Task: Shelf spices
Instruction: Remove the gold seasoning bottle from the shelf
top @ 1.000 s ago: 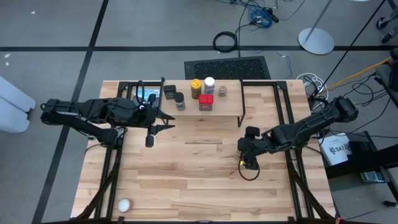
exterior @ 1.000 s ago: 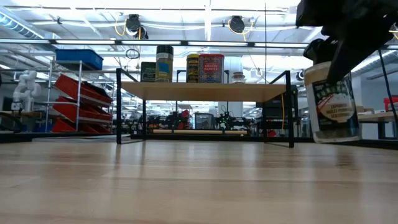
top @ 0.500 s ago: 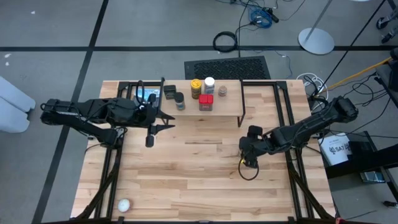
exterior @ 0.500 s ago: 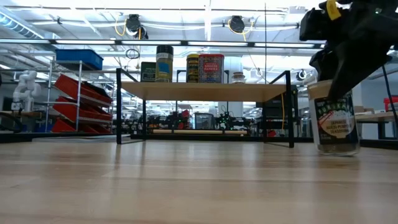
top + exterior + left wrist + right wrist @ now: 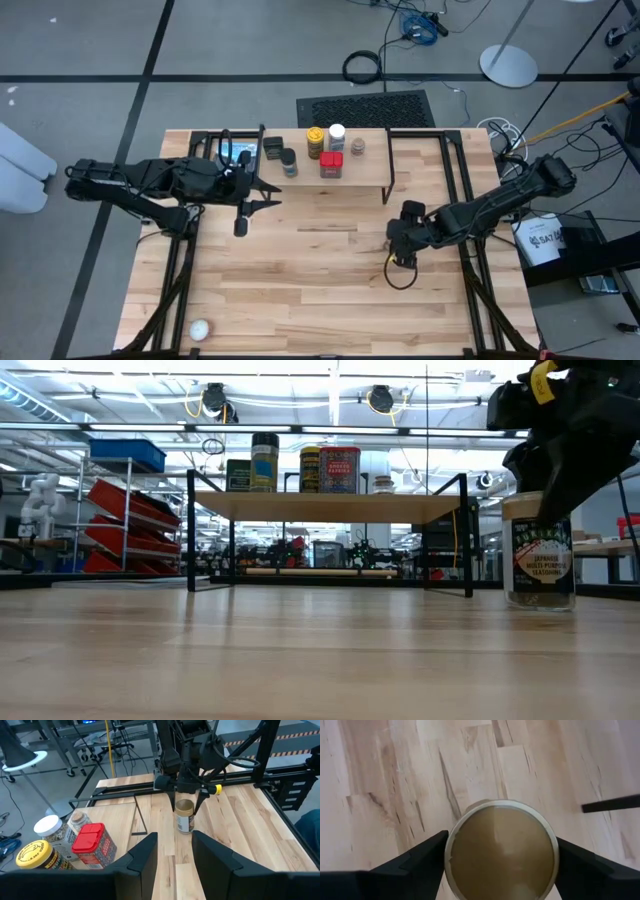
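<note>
Tan-lidded jar (image 5: 539,550) upright on the table (image 5: 300,280) — we see the right gripper (image 5: 498,857) pinching it (left gripper (image 5: 172,852) spread).

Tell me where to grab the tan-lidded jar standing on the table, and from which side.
Grip the tan-lidded jar around its lid and neck, coming straight down from above. It stands upright on the table with open space all round, and its round lid fits between the fingers. The right claw already sits over it, fingers either side of the lid; the left claw waits near the shelf.
</note>
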Motion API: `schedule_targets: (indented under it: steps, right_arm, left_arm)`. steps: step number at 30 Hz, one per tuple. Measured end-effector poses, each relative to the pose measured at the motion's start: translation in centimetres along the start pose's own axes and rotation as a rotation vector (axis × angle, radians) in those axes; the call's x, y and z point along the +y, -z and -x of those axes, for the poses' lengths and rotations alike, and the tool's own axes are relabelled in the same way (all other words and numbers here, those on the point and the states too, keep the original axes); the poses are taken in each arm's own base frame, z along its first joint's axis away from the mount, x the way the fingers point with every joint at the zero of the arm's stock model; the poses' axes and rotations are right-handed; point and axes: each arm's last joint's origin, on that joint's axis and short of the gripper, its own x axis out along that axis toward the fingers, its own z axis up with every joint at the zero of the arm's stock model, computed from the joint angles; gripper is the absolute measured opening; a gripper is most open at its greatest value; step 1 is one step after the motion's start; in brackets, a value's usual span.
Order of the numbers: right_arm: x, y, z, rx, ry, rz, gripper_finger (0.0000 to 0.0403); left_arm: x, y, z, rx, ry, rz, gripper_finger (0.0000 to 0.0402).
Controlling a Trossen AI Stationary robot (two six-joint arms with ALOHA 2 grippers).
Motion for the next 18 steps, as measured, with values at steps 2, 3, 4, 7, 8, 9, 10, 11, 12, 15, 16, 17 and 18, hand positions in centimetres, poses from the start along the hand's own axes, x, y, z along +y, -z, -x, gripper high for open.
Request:
schedule_targets:
  steps: [2,3,4,7,8,9,10,11,12,15,16,17,18]
  right_arm:
    - [-0.1,0.1,0.2,0.001,-0.001,-0.001,0.0311]
    - [-0.2,0.1,0.3,-0.004,-0.004,-0.002,0.0313]
    - [-0.2,0.1,0.4,-0.01,-0.008,-0.005,0.0314]
    - [-0.5,0.2,1.0,-0.022,-0.015,-0.021,0.0318]
    - [-0.6,0.3,1.2,-0.025,-0.017,-0.027,0.032]
    - [-0.7,0.3,1.4,-0.029,-0.02,-0.033,0.0321]
    - [-0.7,0.4,1.5,-0.034,-0.024,-0.037,0.0322]
    - [-0.8,0.4,1.7,-0.041,-0.032,-0.04,0.0323]
    - [-0.9,0.4,1.9,-0.05,-0.047,-0.047,0.0324]
    - [-1.1,0.3,2.6,-0.074,-0.071,-0.072,0.0329]
    - [-1.1,0.3,2.9,-0.081,-0.079,-0.078,0.0331]
    - [-1.2,0.2,3.2,-0.092,-0.085,-0.085,0.0333]
    - [-1.3,0.1,3.6,-0.106,-0.094,-0.092,0.0335]
  left_arm:
    - [0.0,0.0,0.0,0.0,0.0,0.0,0.0131]
    - [0.0,0.0,0.0,0.0,0.0,0.0,0.0131]
    - [0.0,0.0,0.0,0.0,0.0,0.0,0.0131]
    - [0.0,0.0,-0.2,0.005,0.001,-0.001,0.0131]
    - [0.0,0.0,-0.2,0.006,0.0,-0.001,0.0131]
    - [-0.1,0.1,-0.3,0.009,0.001,-0.002,0.0131]
    - [-0.1,0.1,-0.5,0.012,0.001,-0.002,0.0131]
    - [-0.1,0.1,-0.6,0.016,0.001,-0.003,0.0131]
    - [-0.1,0.1,-0.7,0.02,0.001,-0.004,0.0131]
    - [-0.2,0.2,-1.1,0.032,0.002,-0.007,0.0131]
    - [-0.3,0.3,-1.2,0.035,0.002,-0.008,0.0131]
    - [-0.3,0.3,-1.4,0.038,-0.004,-0.008,0.0131]
    - [-0.2,0.3,-1.4,0.037,-0.012,-0.008,0.0131]
